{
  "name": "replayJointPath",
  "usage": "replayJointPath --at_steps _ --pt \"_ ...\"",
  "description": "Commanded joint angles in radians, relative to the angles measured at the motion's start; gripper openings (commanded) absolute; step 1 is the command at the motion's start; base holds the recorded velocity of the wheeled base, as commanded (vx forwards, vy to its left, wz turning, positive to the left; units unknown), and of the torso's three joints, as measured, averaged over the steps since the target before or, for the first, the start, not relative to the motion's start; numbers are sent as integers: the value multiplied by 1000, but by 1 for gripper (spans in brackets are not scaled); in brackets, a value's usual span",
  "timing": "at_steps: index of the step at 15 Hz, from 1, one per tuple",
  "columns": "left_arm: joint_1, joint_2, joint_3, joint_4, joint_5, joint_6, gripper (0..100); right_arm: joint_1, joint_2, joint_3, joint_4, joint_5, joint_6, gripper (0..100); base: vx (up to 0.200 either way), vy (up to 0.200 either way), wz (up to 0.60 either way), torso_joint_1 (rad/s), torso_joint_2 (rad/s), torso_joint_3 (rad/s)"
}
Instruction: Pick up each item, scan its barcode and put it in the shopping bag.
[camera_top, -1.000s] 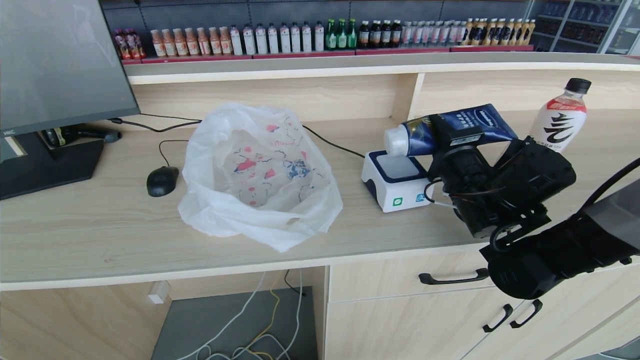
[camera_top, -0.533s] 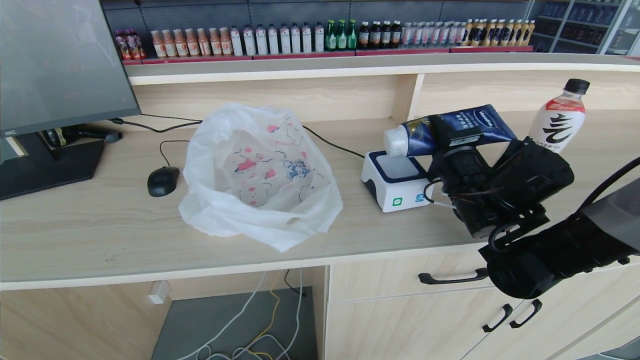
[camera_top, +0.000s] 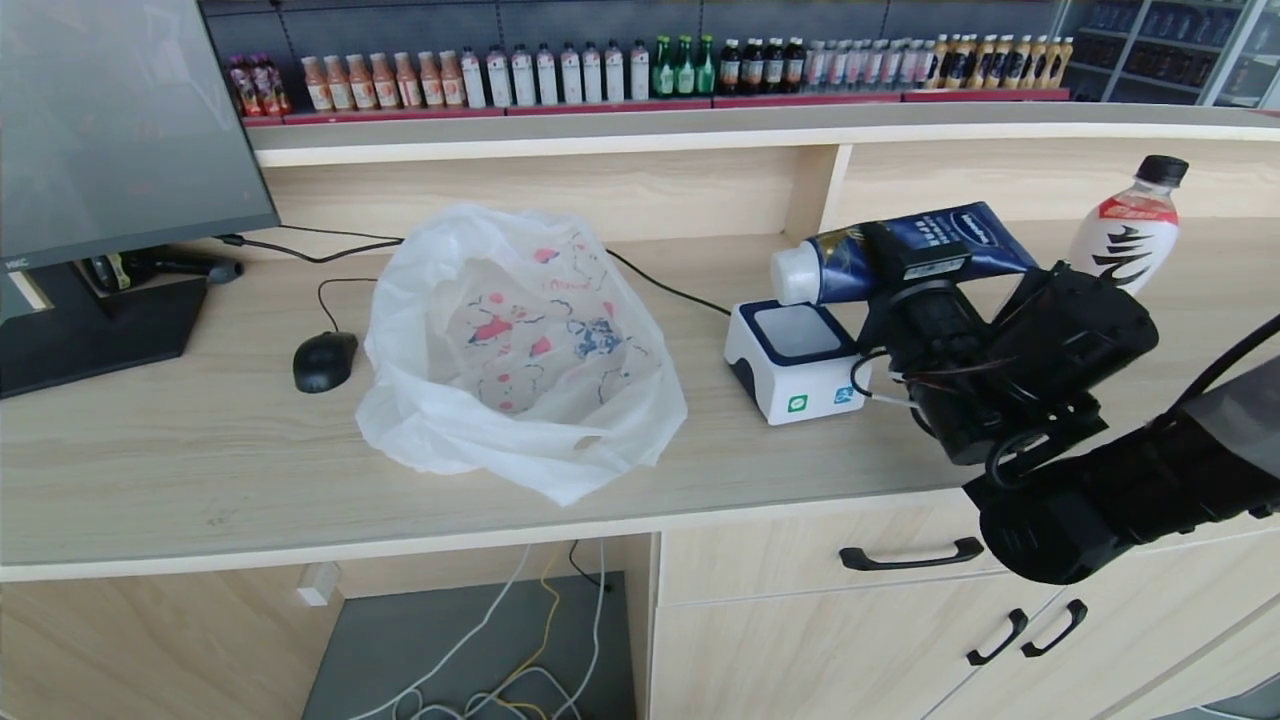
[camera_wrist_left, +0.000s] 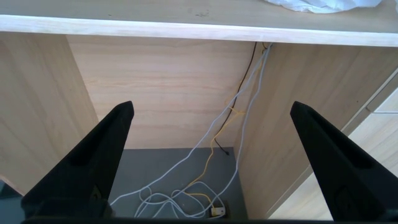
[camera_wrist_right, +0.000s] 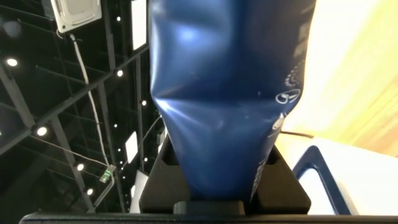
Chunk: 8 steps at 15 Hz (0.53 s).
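My right gripper (camera_top: 905, 262) is shut on a dark blue tube with a white cap (camera_top: 890, 256), held lying sideways just above the white barcode scanner (camera_top: 795, 360); its cap end points toward the bag. In the right wrist view the blue tube (camera_wrist_right: 230, 87) sits squeezed between the jaws, with the scanner (camera_wrist_right: 336, 180) beneath. The white plastic shopping bag (camera_top: 520, 350) stands open on the counter left of the scanner. A white drink bottle with a black cap (camera_top: 1125, 235) stands at the back right. My left gripper (camera_wrist_left: 211, 162) hangs open below the counter edge, over the cables.
A black mouse (camera_top: 324, 361) lies left of the bag, and a monitor (camera_top: 120, 120) on its stand fills the far left. A cable (camera_top: 660, 288) runs behind the bag to the scanner. Drawers with black handles (camera_top: 910, 557) sit under the counter.
My right gripper with the blue tube has lifted slightly and shifted a little to the right over the scanner. The head view has shifted slightly.
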Motion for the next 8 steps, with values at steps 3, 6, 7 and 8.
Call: replayJointPath --at_steps 3,6,7,8 --pt "1 0 0 0 0 0 100 1 -77 -4 -22 1 0 0 0 0 0 0 0 0" --pt "1 0 0 0 0 0 100 2 -97 -1 -22 1 -6 0 0 0 0 0 0 0" --pt "1 0 0 0 0 0 100 2 -104 -1 -22 1 -9 0 0 0 0 0 0 0" --pt "-1 0 0 0 0 0 100 2 -124 4 -22 2 -19 0 0 0 0 0 0 0"
